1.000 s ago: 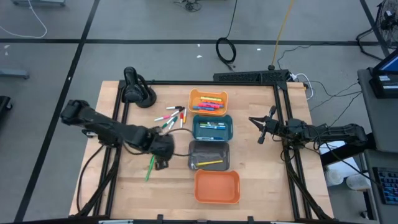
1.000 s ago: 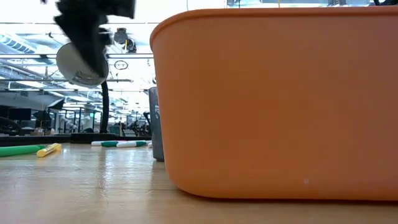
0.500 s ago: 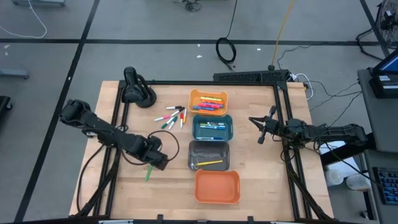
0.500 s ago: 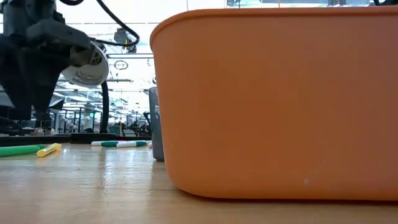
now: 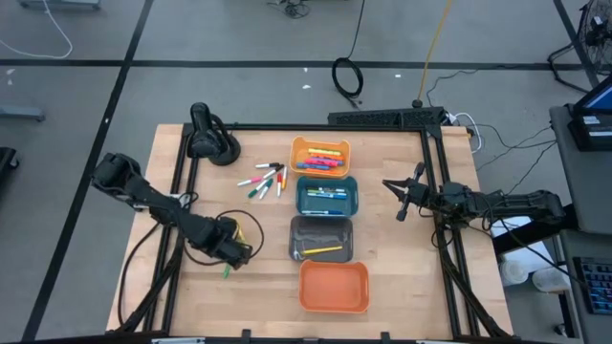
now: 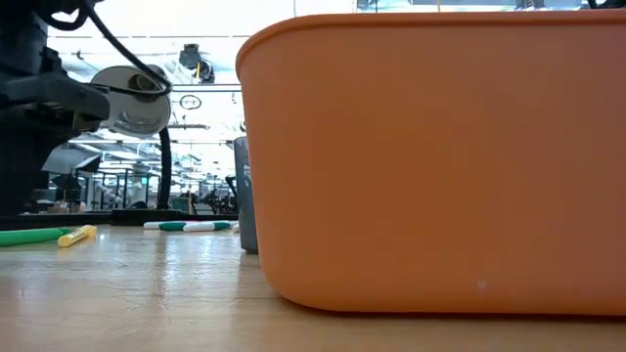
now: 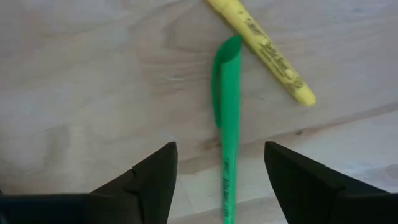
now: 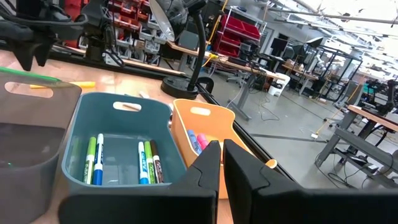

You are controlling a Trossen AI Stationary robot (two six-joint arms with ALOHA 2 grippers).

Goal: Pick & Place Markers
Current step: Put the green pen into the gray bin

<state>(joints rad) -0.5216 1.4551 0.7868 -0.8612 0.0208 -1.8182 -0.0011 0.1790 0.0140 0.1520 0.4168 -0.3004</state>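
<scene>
Left pincer [image 7: 221, 180] dropped lower, wide open, empty, straddling one green marker [image 7: 227, 134]; one yellow marker [image 7: 261, 50] beside.

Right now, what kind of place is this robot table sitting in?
Probably a large industrial workshop or robotics lab: metal shelving racks with red bins, rows of workbenches under a high girdered ceiling, and a grey concrete floor with loose cables.

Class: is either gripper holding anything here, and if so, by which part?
Nothing is held. The left gripper hangs open over a green marker; the right gripper is shut on nothing.

markers [image 5: 262, 180] left of bins [image 5: 325, 210]
</scene>
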